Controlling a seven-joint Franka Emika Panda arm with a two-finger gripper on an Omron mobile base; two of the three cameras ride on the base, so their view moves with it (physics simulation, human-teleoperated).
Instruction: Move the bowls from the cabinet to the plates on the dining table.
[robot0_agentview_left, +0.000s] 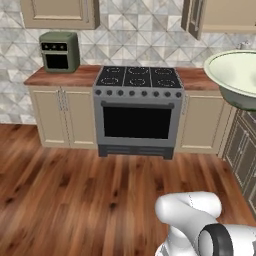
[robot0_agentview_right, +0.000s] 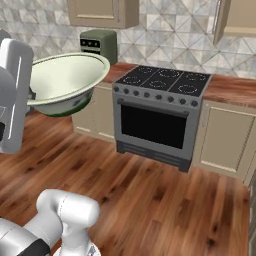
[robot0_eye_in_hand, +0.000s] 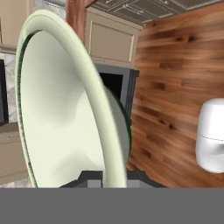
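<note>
pale green-white, the bowl (robot0_eye_in_hand: 65, 113) rides in the gripper (robot0_eye_in_hand: 114, 175), whose fingers are closed on its rim at the bottom of the hand view, one on each side of the wall. the hand view gives the bowl nearly edge-on, with a dark green band under the rim (the base views hardly show this). the right base view shows the whole wide mouth of the bowl (robot0_agentview_right: 62, 80), tilted a little and held in the air beside the white hand at the left edge, above the wood floor (robot0_agentview_right: 150, 200). the left base view catches part of the bowl (robot0_agentview_left: 235, 77) at the right edge, in front of the counter (robot0_agentview_left: 60, 76) end. it also shows the stove (robot0_agentview_left: 137, 112) square-on and a green toaster oven (robot0_agentview_left: 59, 51) on the counter. the floor between robot and stove is open; dark drawers (robot0_agentview_left: 244, 150) stand close on the right.
</note>
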